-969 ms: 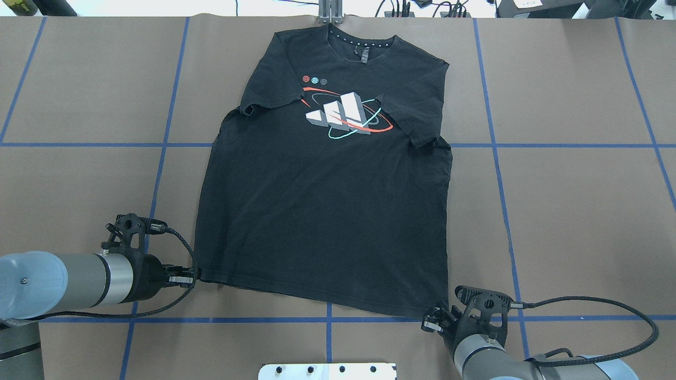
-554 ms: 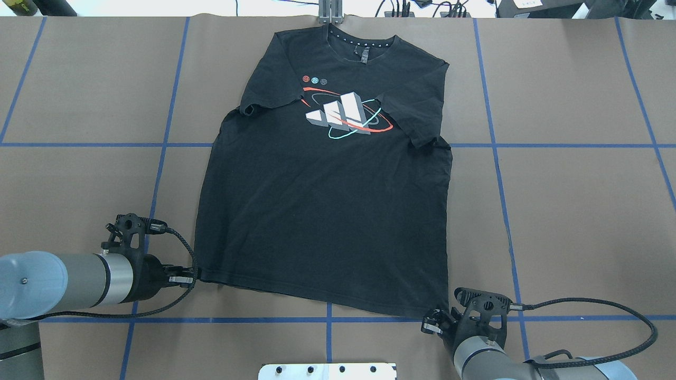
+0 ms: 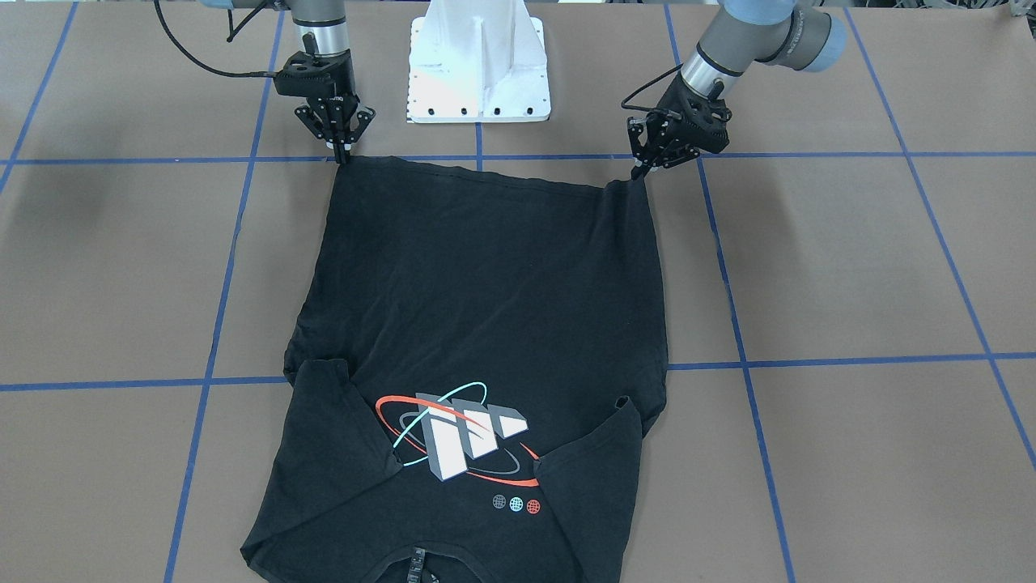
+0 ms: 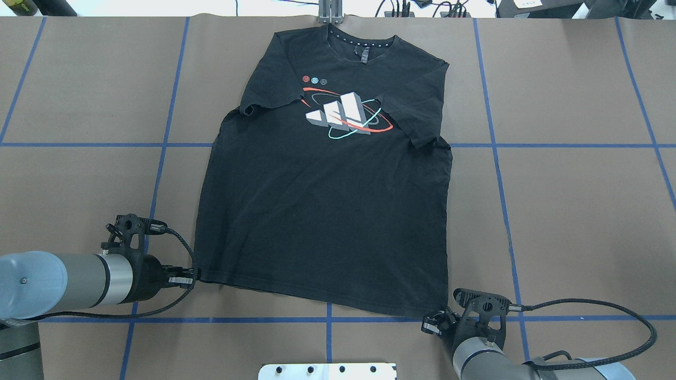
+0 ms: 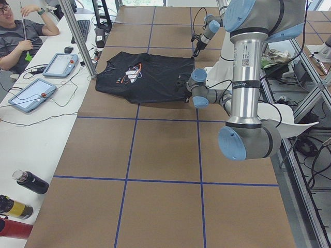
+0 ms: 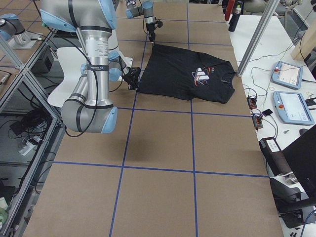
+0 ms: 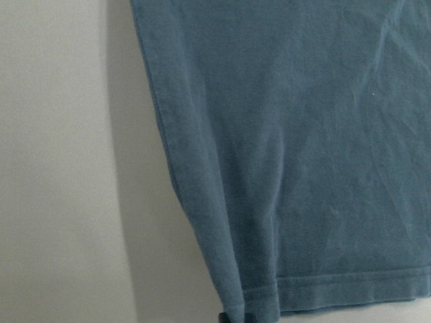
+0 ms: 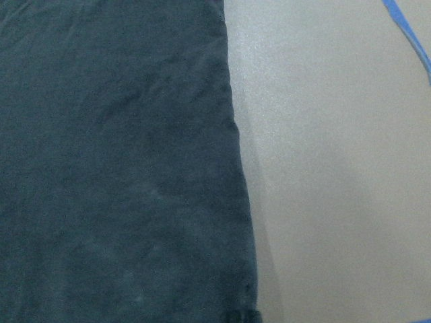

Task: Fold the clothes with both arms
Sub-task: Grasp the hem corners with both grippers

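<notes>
The black T-shirt (image 4: 322, 211) lies flat and face up on the brown table, collar at the far edge and both sleeves folded inward beside the white, red and teal graphic (image 4: 343, 113). My left gripper (image 4: 191, 278) is shut on the hem's left corner, which in the front-facing view is the corner (image 3: 639, 172) on the right. My right gripper (image 4: 432, 322) is shut on the other hem corner, seen in the front-facing view at the gripper (image 3: 341, 155) on the left. Each wrist view shows dark cloth (image 7: 323, 134) (image 8: 114, 168) running to a hem corner at the bottom edge.
The white pedestal base (image 3: 479, 65) stands between the arms, just behind the hem. Blue tape lines (image 4: 338, 144) grid the table. A metal post (image 4: 330, 11) rises by the collar. A person (image 5: 20, 36), tablets (image 5: 61, 64) and bottles (image 5: 31, 182) are at a side table.
The right arm's wrist has sunk very slightly toward the near table edge. The shirt and the left arm look unchanged.
</notes>
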Action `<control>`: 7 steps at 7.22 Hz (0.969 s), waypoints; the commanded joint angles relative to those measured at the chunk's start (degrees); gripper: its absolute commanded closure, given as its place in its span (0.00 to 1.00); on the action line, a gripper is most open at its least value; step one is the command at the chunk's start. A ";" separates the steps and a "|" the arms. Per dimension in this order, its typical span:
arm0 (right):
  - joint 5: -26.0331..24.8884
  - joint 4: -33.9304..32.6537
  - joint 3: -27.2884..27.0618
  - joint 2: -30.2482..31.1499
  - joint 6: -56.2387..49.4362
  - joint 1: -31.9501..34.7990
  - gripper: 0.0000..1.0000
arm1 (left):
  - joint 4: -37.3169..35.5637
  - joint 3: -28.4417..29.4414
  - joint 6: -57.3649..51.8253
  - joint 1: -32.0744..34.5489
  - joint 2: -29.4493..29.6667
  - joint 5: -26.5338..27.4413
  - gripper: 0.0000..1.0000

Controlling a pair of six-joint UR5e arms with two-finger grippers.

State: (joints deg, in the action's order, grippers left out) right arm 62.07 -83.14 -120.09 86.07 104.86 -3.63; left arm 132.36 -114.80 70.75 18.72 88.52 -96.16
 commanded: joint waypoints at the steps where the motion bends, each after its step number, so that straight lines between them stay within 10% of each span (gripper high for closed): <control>1: -0.55 0.00 -0.41 -0.02 0.34 0.02 1.00 | -0.09 -0.95 0.00 0.09 -0.01 -0.08 1.00; 4: 1.63 -2.44 -10.73 1.55 -0.44 1.86 1.00 | -6.81 -8.74 -0.09 0.88 -0.10 -4.89 1.00; 7: 16.27 -19.28 -29.79 1.82 -3.68 3.45 1.00 | -14.59 -18.77 -0.09 1.14 -0.62 -8.95 1.00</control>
State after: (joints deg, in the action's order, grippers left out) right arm 71.90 -95.63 -142.23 87.74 103.24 -0.35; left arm 119.68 -130.09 70.61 19.76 88.37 -104.20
